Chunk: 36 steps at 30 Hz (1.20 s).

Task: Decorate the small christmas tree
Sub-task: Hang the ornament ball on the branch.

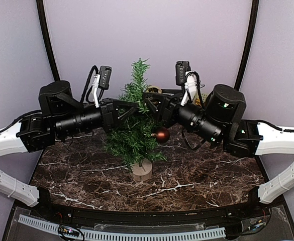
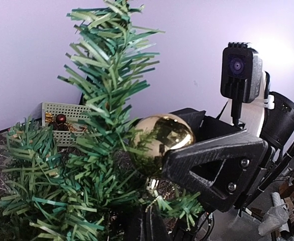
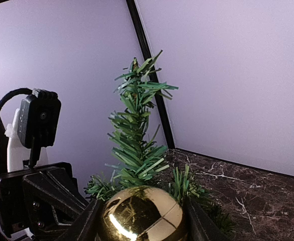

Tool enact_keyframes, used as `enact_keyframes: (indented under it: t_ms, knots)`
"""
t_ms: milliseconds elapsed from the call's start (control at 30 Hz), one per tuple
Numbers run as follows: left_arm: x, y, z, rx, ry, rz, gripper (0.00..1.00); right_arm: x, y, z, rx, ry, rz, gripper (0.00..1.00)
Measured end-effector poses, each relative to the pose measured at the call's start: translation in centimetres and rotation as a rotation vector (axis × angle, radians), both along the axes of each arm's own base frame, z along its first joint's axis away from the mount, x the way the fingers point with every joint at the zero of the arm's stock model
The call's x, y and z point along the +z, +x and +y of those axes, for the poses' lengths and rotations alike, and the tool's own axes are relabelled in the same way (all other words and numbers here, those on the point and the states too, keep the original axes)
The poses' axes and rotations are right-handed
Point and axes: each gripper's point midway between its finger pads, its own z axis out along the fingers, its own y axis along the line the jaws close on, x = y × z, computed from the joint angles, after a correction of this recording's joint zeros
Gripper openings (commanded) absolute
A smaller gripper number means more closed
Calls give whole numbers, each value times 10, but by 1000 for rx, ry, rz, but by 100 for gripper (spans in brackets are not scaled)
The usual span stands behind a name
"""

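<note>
Left of centre, the left gripper (image 1: 136, 107) is being held fully closed among branches of the small christmas tree (image 1: 132, 135), dark green, bristly, being carried at mid-frame by a pale round wooden stump (image 1: 142, 170). To its right, a shiny gold ball ornament (image 2: 163, 140) is being clamped by the right gripper (image 3: 142, 223). The left fingertips are being held in front of needles.

Robot lab booth, not a home: plain pale backdrop (image 1: 147, 30) on black frame poles (image 1: 46, 42), marble-print tabletop (image 1: 86, 175), slotted cable duct (image 1: 136, 234) at near edge, left arm (image 1: 76, 123) and right arm (image 1: 207, 123) bolted down, equipment clutter (image 2: 287, 206) off-table.
</note>
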Motion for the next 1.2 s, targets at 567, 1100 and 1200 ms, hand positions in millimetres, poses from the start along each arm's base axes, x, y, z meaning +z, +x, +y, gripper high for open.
enact_keyframes:
  t_ms: [567, 1100, 1200]
  knots:
    - [-26, 7, -5, 15, 71, 67, 29, -4, -7, -4, 17, -15, 4, 74]
    - [-6, -19, 41, -3, 73, 65, 49, 29, -24, -47, 39, 73, -25, 82]
    - [-11, -15, 46, 27, 103, 84, 50, 23, -16, -51, -15, 31, -2, 81]
